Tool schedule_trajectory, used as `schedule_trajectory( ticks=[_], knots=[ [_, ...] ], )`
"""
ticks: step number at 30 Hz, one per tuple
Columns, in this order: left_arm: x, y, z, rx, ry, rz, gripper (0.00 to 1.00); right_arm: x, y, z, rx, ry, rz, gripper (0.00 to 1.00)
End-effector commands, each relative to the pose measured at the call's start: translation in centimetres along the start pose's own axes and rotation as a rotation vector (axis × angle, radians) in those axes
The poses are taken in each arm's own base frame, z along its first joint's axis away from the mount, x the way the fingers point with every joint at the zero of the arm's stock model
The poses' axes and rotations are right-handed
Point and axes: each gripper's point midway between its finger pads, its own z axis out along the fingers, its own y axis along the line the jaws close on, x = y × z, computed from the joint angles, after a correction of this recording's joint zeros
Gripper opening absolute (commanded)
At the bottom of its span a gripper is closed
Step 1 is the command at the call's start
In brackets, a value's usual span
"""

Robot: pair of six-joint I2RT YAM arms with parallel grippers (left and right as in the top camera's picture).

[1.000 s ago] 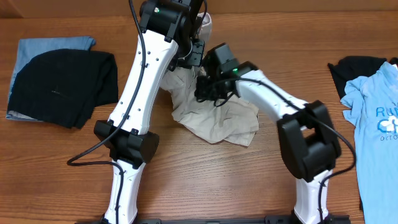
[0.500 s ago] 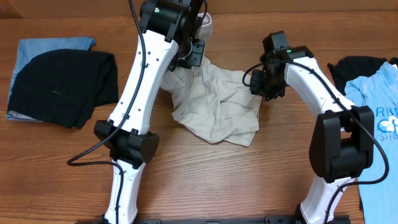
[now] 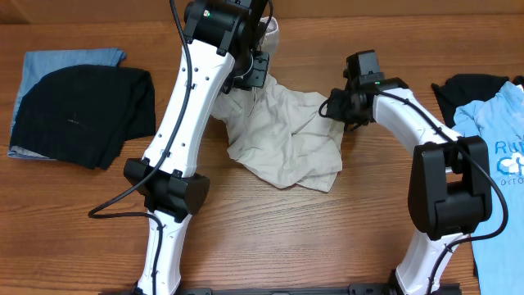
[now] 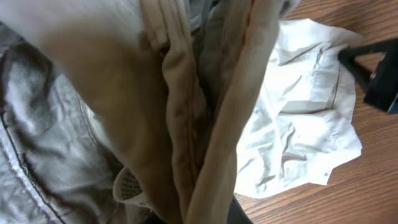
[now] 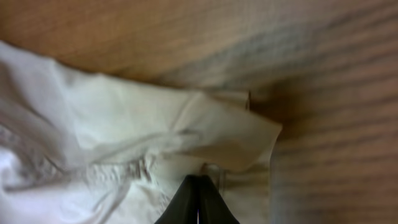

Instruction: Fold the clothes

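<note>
Since a second ago the right end effector (image 3: pixel 332 106) has left the middle of the heap and now sits at the right-hand edge of the shorts (image 3: pixel 282 139). The cloth there has kept much the same outline and width. The left arm has not shifted.

The shorts lie crumpled in the middle of the worktop (image 3: pixel 270 238), between the two arms. They are pale beige cotton, soft and heavily creased, with thick stitched seams and a whiter pocket lining showing in the left wrist view.

The left end effector (image 3: pixel 255 72) is clamped on a bunched fold at the top of the shorts, lifting it. The right end effector's dark fingertips are pressed together over the cloth's edge; whether any cloth is pinched between them cannot be told.

The worktop is brown wood with a clear grain. A black knit garment (image 3: pixel 86 115) lies at far left, and a light blue T-shirt (image 3: pixel 495 147) at far right.
</note>
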Motion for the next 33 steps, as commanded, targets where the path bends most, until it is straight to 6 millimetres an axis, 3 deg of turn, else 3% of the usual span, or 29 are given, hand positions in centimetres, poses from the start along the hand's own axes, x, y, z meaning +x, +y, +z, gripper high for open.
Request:
schedule_trajectory(
  ticks=[1, 5, 6, 7, 10, 11, 13, 16, 18, 24, 27, 33],
  knots=[
    [-0.5, -0.1, -1.3, -0.012, -0.05, -0.008, 0.04, -2.5, -1.6, -0.6, 0.007, -0.08, 0.037, 0.04],
    [-0.5, -0.2, -1.3, -0.011, -0.05, -0.008, 0.04, -4.0, -3.2, -0.9, 0.033, -0.13, 0.056, 0.04],
    [-0.5, -0.2, -1.3, -0.011, -0.05, -0.008, 0.04, -4.1, -2.9, -1.1, 0.013, -0.124, 0.024, 0.12],
    [-0.5, -0.2, -1.3, -0.011, -0.05, -0.008, 0.04, -4.1, -2.2, -1.9, -0.019, -0.106, 0.007, 0.17],
    [-0.5, -0.4, -1.3, -0.022, -0.052, 0.001, 0.04, -3.7, 2.1, -6.6, -0.213, -0.04, 0.005, 0.16],
    [-0.5, -0.3, -1.3, -0.041, -0.055, 0.006, 0.04, -2.9, 3.7, -8.2, -0.299, -0.002, 0.046, 0.09],
    [-0.4, -0.5, -1.2, -0.049, -0.056, 0.013, 0.04, -1.0, 4.7, -8.7, -0.369, 0.095, 0.109, 0.04],
    [0.1, -1.5, -0.5, -0.047, -0.034, 0.036, 0.04, 2.4, 6.0, -6.9, -0.429, 0.191, 0.102, 0.04],
    [0.6, -2.1, 0.4, -0.05, -0.008, 0.052, 0.04, 3.4, 5.5, -6.0, -0.418, 0.21, 0.108, 0.04],
    [2.4, -4.0, 4.3, -0.055, 0.084, 0.08, 0.04, 6.6, 1.1, -2.4, -0.219, 0.241, 0.138, 0.04],
    [3.1, -5.6, 4.5, -0.033, 0.096, 0.11, 0.04, 8.1, -1.0, -0.8, -0.132, 0.259, 0.147, 0.04],
    [4.1, -8.6, 4.5, -0.016, 0.094, 0.176, 0.04, 9.5, -1.8, 0.5, -0.124, 0.27, 0.151, 0.04]
  ],
)
